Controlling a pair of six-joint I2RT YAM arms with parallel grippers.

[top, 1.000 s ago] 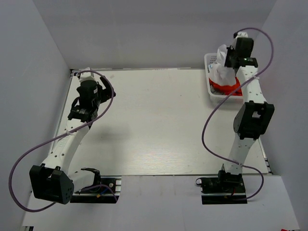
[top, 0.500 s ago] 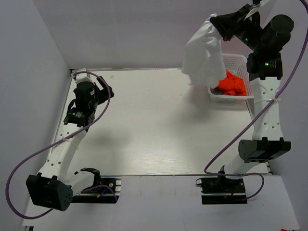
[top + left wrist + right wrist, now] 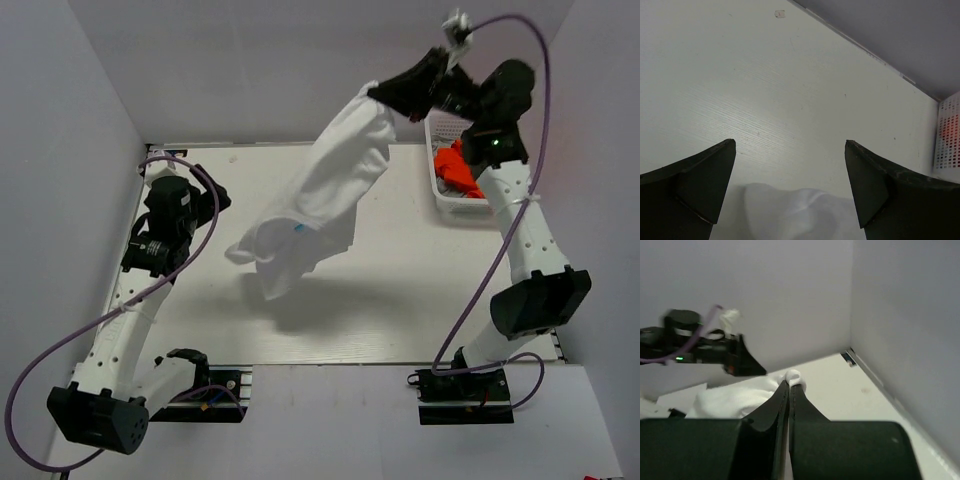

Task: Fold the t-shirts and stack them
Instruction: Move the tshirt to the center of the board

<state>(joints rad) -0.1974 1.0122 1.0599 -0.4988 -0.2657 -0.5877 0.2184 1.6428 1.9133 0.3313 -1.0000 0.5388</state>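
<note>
A white t-shirt (image 3: 318,205) hangs in the air over the middle of the table, stretched from upper right down to lower left. My right gripper (image 3: 378,95) is shut on its top edge, high above the table's back. In the right wrist view a small bunch of white t-shirt (image 3: 792,376) sticks out past the closed fingertips. An orange t-shirt (image 3: 455,170) lies in the white basket (image 3: 440,190) at the back right. My left gripper (image 3: 790,150) stands open at the table's left side, nothing between its fingers; a lobe of the white t-shirt (image 3: 795,212) shows below it.
The white lattice basket (image 3: 947,142) sits against the right wall. Grey walls close in the table at the back and both sides. The right arm's cable (image 3: 480,270) loops over the table's right part.
My right gripper has lifted the white t-shirt out of the basket and swung it leftward over the table, where it now hangs unfurled. The left arm shifted slightly.
</note>
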